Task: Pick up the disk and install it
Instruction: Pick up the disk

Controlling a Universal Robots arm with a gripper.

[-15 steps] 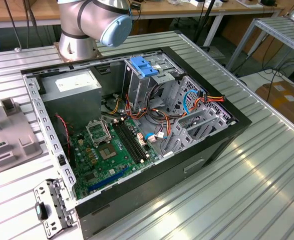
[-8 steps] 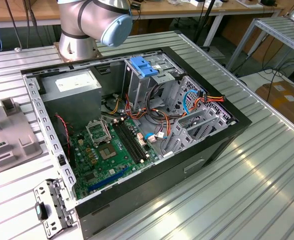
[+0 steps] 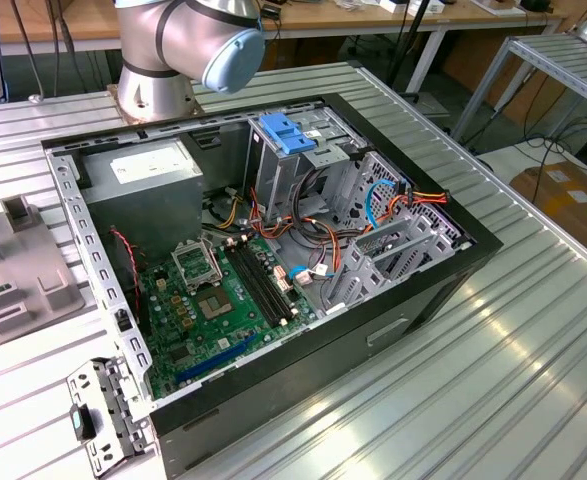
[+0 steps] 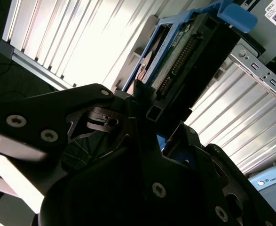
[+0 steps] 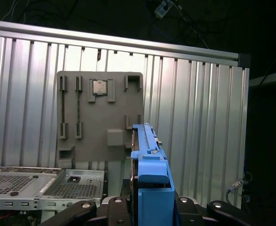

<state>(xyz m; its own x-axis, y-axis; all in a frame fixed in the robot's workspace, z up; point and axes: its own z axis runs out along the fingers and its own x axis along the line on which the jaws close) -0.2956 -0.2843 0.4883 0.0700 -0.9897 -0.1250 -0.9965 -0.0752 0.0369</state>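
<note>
As your gripper stands: the gripper [image 5: 149, 206] is clamped on the disk [image 5: 149, 155], with 1 black finger on each flat side.
Disk: you hold it edge-on, its blue carrier rail towards the first wrist camera. In the second wrist view the disk [image 4: 189, 56] shows its row of connector pins and reaches out past the gripper [image 4: 145, 110].
Behind the disk: a grey fixture plate [image 5: 100, 117] lies on the ribbed table [image 5: 199, 117] with 1 chip [image 5: 99, 86] seated in it.
Case: in the exterior view the open computer case [image 3: 373, 340] lies on the table [image 3: 493, 400], its motherboard [image 3: 213, 300] exposed.
Drive cage: a blue bracket [image 3: 286, 135] tops it, near the grey power supply [image 3: 148, 175].
Arm: your arm [image 3: 188, 40] stands at the case's far side.
</note>
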